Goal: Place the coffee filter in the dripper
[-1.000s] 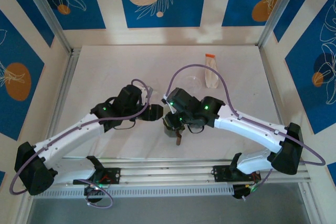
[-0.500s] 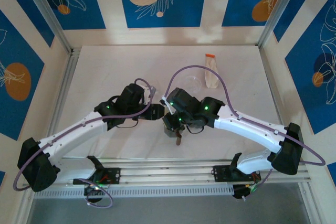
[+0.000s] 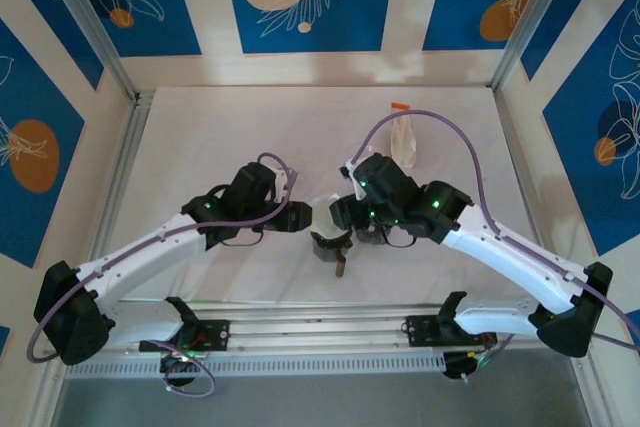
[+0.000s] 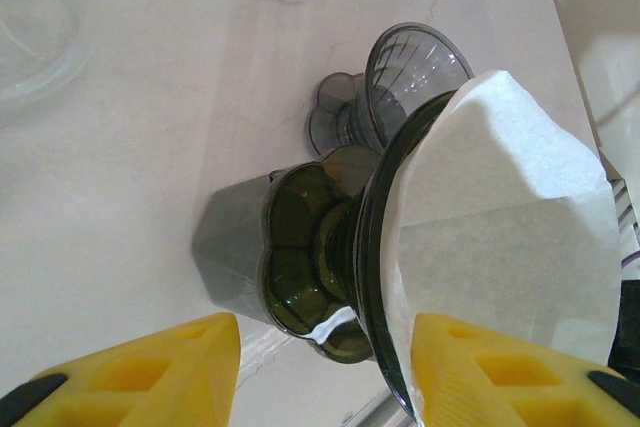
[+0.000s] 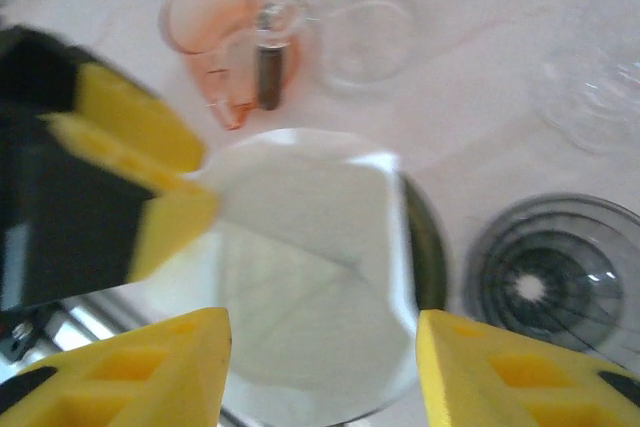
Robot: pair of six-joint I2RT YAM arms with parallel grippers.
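The white paper coffee filter (image 5: pixel 300 277) sits inside the dark smoked-glass dripper (image 4: pixel 310 267), which stands near the table's front edge (image 3: pixel 330 244). In the left wrist view the filter (image 4: pixel 500 207) lines the cone. My left gripper (image 4: pixel 325 367) straddles the dripper's rim. One finger rests against the filter side; the other stands clear of the glass, so the gripper is open. In the top view the left gripper (image 3: pixel 305 215) is just left of the dripper. My right gripper (image 5: pixel 320 367) hovers open above the filter, holding nothing, and shows right of the dripper (image 3: pixel 343 215).
A second grey ribbed dripper (image 5: pixel 545 282) stands beside the first one (image 4: pixel 410 62). A pink measuring scoop (image 5: pixel 215 47) and clear glassware (image 5: pixel 365 32) lie close by. A pale packet with an orange tab (image 3: pixel 403 137) lies farther back on the table (image 3: pixel 200 137).
My right gripper has opened, let go of the filter and drawn back to the right. The filter stays in the dripper. My left gripper has narrowed around the rim.
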